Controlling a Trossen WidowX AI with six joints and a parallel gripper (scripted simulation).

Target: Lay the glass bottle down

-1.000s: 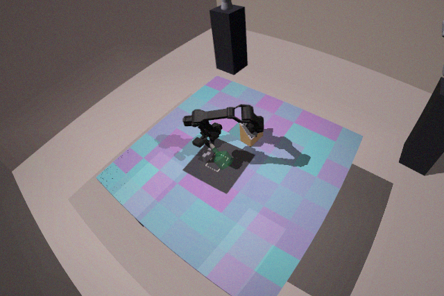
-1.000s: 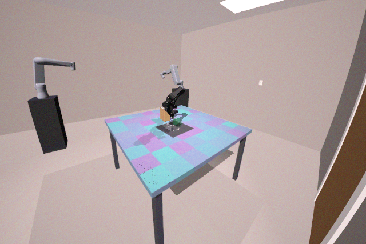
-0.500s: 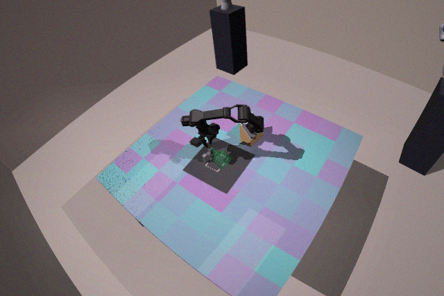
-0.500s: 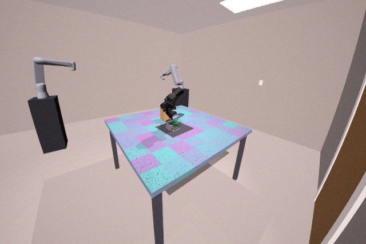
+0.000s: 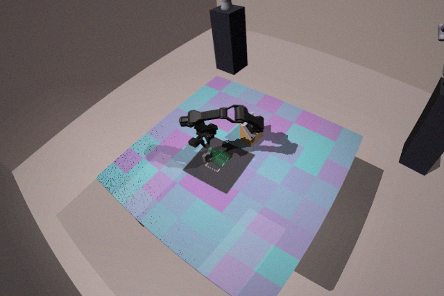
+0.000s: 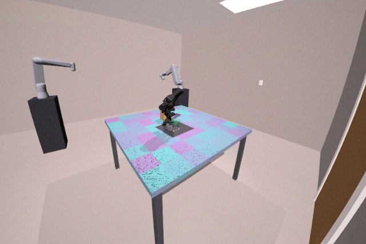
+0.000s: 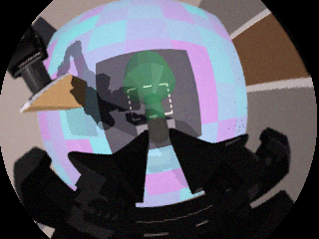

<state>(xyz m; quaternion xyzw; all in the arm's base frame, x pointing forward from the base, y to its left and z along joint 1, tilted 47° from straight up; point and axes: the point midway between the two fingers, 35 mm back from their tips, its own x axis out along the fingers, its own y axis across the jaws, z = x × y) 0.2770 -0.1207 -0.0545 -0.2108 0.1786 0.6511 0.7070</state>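
The green glass bottle [image 5: 220, 158] [image 6: 176, 123] [image 7: 149, 75] is tilted, its wide body pointing away from the gripper. My gripper [image 5: 207, 145] [image 7: 159, 131] is shut on its neck end. The body seems to hang above the dark mat, over part of the dashed outline [image 5: 215, 170] [image 7: 171, 107], which shows through the glass. The grey U-shaped rest [image 5: 206, 157] [image 6: 169, 127] [image 7: 170, 123] stands by the outline, below the neck and partly hidden by the fingers in the wrist view. The gap between bottle and rest is too small to judge.
The dark square mat [image 5: 229, 179] [image 6: 187, 129] [image 7: 186, 65] lies on the patchwork table [image 5: 215, 217]. An orange-brown block [image 5: 246, 138] [image 6: 162, 115] [image 7: 52, 100] stands beside the arm's base, near the mat. Two grey arms on dark pedestals stand off the table.
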